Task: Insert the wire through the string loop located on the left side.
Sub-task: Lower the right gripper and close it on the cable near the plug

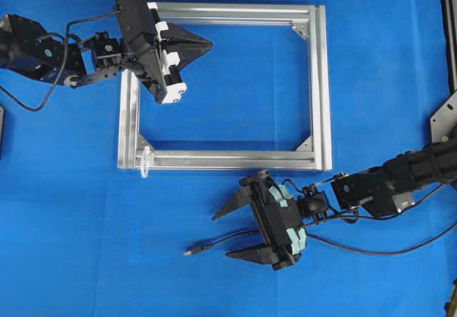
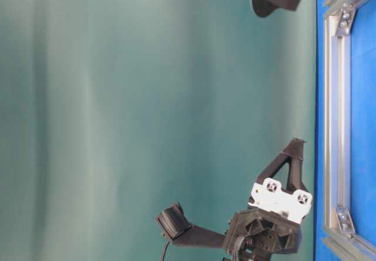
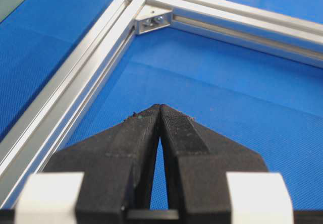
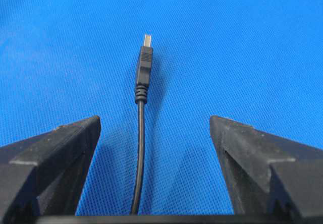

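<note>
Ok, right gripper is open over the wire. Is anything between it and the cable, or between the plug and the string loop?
Nothing visible. The right gripper stands open with the wire running between its fingers on bare blue cloth. From the plug up to the string loop at the frame's lower left corner, only open cloth shows.

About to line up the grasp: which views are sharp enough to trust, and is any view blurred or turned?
Right wrist view: the wire and its plug are crisp, with a soft shadow to its right; the near fingertips are slightly soft. Left wrist view: the aluminium frame is sharp. Overhead view: evenly lit, the string loop small but visible. Table-level view: turned sideways, mostly blank backdrop.
</note>
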Tool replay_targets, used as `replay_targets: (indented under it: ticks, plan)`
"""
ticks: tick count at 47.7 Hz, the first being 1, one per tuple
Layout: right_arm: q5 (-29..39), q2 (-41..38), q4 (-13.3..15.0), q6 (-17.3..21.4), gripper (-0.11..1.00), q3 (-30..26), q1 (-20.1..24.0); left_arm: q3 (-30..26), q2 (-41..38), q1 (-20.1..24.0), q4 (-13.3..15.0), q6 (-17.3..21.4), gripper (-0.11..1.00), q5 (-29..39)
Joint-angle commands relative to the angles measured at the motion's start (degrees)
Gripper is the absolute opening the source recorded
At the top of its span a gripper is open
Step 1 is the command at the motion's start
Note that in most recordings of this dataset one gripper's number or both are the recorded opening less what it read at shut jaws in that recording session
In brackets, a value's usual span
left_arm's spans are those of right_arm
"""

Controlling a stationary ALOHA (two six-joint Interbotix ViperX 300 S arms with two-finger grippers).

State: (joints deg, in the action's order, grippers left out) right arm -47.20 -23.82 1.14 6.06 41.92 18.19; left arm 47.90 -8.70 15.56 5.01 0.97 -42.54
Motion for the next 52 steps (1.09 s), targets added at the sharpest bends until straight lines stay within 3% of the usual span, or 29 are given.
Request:
replay_targets:
  ticks: [1,8,17,22,44,52]
  plan:
    - [-0.8,1.1,-0.2,0.1,0.85,-0.4,0.3,-0.7,1.9,-0.2,-0.1,0.0,0.02,-0.3]
    - [-0.6,0.6,-0.2,-0.1,0.73,-0.6,0.3,-0.7,1.9,-0.2,-0.1,0.0,0.02,-0.3]
    - [-0.5,0.0,-0.2,-0.5,0.19,-0.8,0.2,-0.7,1.9,-0.2,-0.1,0.0,0.02,-0.3]
    - [-0.4,0.0,-0.1,-0.6,0.01,-0.7,0.2,-0.7,1.9,-0.2,-0.1,0.0,0.02,-0.3]
    - [-0.2,2.1,0.2,-0.1,0.0,-0.7,0.5,-0.7,1.9,-0.2,-0.1,-0.1,0.02,-0.3]
    - [4.0,6.3,0.0,0.0,0.0,-0.4,1.0,-1.0,1.9,-0.2,-0.1,-0.1,0.02,-0.3]
